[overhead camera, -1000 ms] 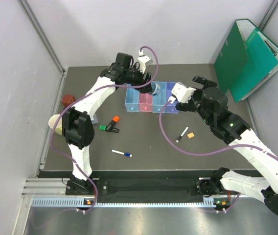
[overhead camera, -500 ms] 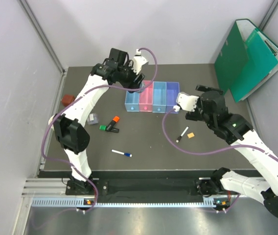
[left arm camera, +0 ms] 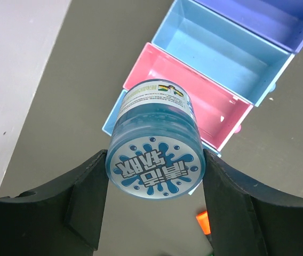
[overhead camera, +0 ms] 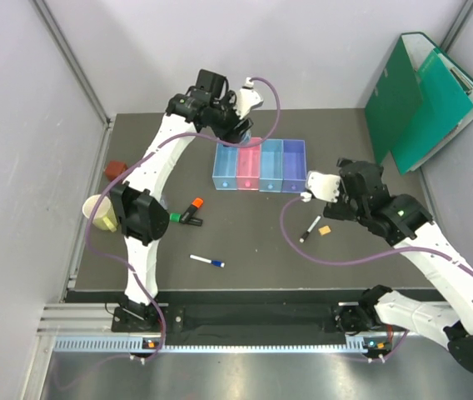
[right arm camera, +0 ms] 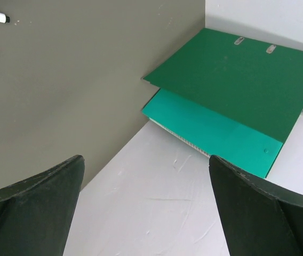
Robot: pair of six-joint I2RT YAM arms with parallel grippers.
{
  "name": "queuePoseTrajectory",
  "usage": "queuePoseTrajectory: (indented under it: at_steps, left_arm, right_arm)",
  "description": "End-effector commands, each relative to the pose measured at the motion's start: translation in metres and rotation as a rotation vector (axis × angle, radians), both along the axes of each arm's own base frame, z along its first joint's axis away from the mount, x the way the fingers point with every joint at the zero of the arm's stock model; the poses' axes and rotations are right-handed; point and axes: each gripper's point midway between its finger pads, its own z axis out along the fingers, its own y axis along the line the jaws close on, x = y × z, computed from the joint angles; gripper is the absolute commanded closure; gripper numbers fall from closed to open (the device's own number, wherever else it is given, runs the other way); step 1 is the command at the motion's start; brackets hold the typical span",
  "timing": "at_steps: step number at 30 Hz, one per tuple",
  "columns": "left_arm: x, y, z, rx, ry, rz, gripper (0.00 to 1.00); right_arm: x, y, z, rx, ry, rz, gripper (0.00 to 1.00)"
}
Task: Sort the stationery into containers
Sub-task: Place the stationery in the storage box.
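My left gripper (left arm camera: 154, 173) is shut on the blue round jar (left arm camera: 155, 154) and holds it above the pink bin (left arm camera: 194, 98) and the end light blue bin (left arm camera: 113, 118). In the top view that gripper (overhead camera: 235, 127) hangs at the back left of the row of four bins (overhead camera: 258, 166). My right gripper (right arm camera: 143, 176) is open and empty, to the right of the bins (overhead camera: 359, 172). On the table lie an orange-and-black highlighter (overhead camera: 192, 207), a green highlighter (overhead camera: 177, 218), a white pen with blue cap (overhead camera: 207, 262), a black-and-white marker (overhead camera: 310, 228) and a tan eraser (overhead camera: 324, 230).
A pale yellow cup (overhead camera: 101, 212) and a small red-brown object (overhead camera: 115, 170) sit at the table's left edge. Green folders (overhead camera: 420, 96) lean against the wall at the back right, also in the right wrist view (right arm camera: 237, 80). Grey walls surround the table.
My left gripper carried the jar from over the middle bins to their back left end. My right gripper drew back from the bins toward the near right.
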Motion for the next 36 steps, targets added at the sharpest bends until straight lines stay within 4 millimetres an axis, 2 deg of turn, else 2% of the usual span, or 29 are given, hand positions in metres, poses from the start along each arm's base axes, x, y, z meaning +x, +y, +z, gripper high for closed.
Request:
queuePoseTrajectory:
  at_steps: [1, 7, 14, 21, 28, 33, 36]
  left_arm:
    - [0.005, -0.014, 0.007, 0.005, -0.06, -0.095, 1.0]
    - [0.021, -0.008, -0.005, 0.07, -0.102, -0.09, 1.0]
    - [0.027, -0.005, -0.022, 0.109, -0.1, -0.091, 1.0]
    - [0.048, 0.028, -0.043, 0.16, -0.088, -0.025, 1.0]
    - [0.06, 0.044, -0.067, 0.198, -0.072, -0.016, 1.0]
    - [0.063, 0.044, -0.086, 0.206, -0.049, -0.028, 1.0]
    - [0.063, 0.04, -0.09, 0.192, -0.04, -0.035, 1.0]
  right_arm:
    - [-0.004, -0.008, 0.024, 0.083, -0.065, -0.042, 0.0]
    - [-0.008, -0.016, 0.015, 0.093, -0.057, -0.068, 0.0]
    - [-0.008, -0.018, 0.005, 0.111, -0.06, -0.081, 0.0]
    - [-0.009, -0.018, 0.005, 0.131, -0.069, -0.079, 0.0]
    - [-0.008, -0.017, 0.002, 0.138, -0.07, -0.081, 0.0]
    - [-0.007, -0.017, 0.001, 0.141, -0.067, -0.086, 0.0]
    - [-0.007, -0.018, -0.001, 0.142, -0.062, -0.088, 0.0]
